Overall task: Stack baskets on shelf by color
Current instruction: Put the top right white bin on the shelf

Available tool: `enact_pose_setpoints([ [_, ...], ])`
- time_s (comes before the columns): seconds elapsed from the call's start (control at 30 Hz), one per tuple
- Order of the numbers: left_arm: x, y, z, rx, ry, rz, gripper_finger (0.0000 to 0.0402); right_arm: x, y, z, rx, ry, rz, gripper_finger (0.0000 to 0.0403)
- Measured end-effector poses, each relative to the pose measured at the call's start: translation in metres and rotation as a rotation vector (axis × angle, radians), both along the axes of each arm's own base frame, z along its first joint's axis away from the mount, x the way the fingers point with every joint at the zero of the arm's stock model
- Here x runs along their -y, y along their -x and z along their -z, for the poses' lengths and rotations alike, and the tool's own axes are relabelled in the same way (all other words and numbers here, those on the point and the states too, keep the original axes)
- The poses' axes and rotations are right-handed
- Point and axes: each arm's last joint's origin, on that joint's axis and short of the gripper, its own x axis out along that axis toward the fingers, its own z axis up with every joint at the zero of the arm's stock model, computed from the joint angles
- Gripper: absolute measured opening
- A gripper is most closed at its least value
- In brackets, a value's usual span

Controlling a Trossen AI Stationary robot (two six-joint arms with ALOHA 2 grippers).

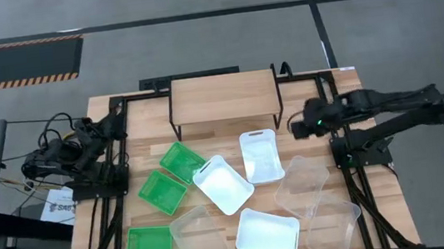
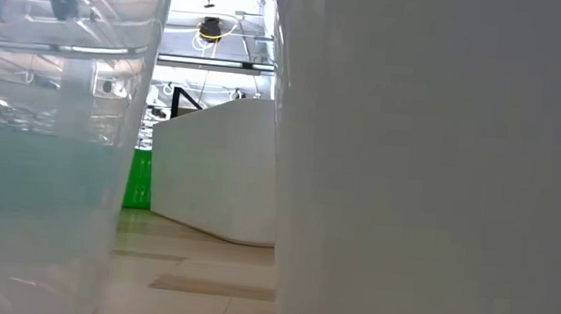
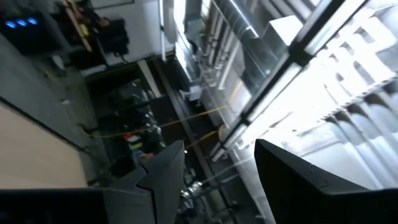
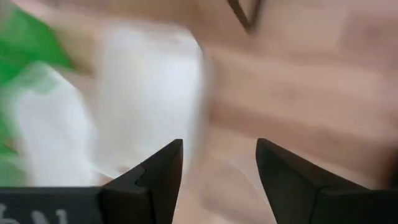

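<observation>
The right end effector (image 4: 219, 180) hangs open and empty over the worktop (image 1: 306, 86), right of the shelf (image 1: 223, 97) and beside a white basket (image 1: 261, 155). All 9 baskets lie scattered on the worktop nearer than the shelf. The left end effector (image 3: 214, 180) waits at the left edge, fingers parted, holding nothing.

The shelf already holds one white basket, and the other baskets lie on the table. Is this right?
No. In the high view the shelf is bare. All nine baskets lie on the table, including the three white ones.
</observation>
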Motion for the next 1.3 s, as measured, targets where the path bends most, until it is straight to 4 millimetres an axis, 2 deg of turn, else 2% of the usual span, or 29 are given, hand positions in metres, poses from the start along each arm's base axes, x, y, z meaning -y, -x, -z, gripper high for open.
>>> enact_pose_setpoints([
  [0.1, 0.0, 0.0, 0.001, -0.018, 0.012, -0.022, 0.0185, -0.011, -0.004, 0.011, -0.139, -0.028, -0.036, 0.0226],
  [0.33, -0.001, -0.001, 0.003, -0.047, 0.017, -0.046, 0.0185, -0.039, -0.016, 0.024, -0.23, 0.015, -0.298, 0.0226],
  [0.47, -0.001, -0.002, 0.005, -0.07, 0.028, -0.069, 0.0185, -0.047, -0.023, 0.033, -0.302, 0.05, -0.424, 0.0226],
  [0.57, -0.001, -0.002, 0.005, -0.074, 0.034, -0.079, 0.0185, -0.048, -0.034, 0.038, -0.284, 0.07, -0.492, 0.0226],
  [0.63, -0.002, -0.001, 0.005, -0.076, 0.039, -0.087, 0.0185, -0.047, -0.045, 0.04, -0.223, 0.068, -0.507, 0.0226],
  [0.73, -0.002, -0.001, 0.006, -0.077, 0.041, -0.089, 0.0185, -0.038, -0.06, 0.044, -0.167, 0.045, -0.423, 0.0226],
  [0.87, -0.002, -0.002, 0.006, -0.081, 0.039, -0.089, 0.0185, -0.022, -0.072, 0.057, -0.222, 0.014, -0.284, 0.0226],
  [1.03, -0.002, -0.002, 0.006, -0.082, 0.039, -0.089, 0.0185, -0.008, -0.087, 0.076, -0.278, 0.016, -0.268, 0.0226],
  [1.3, -0.001, -0.003, 0.008, -0.112, 0.033, -0.091, 0.0185, 0.001, -0.11, 0.108, -0.326, 0.005, -0.23, 0.0226],
])
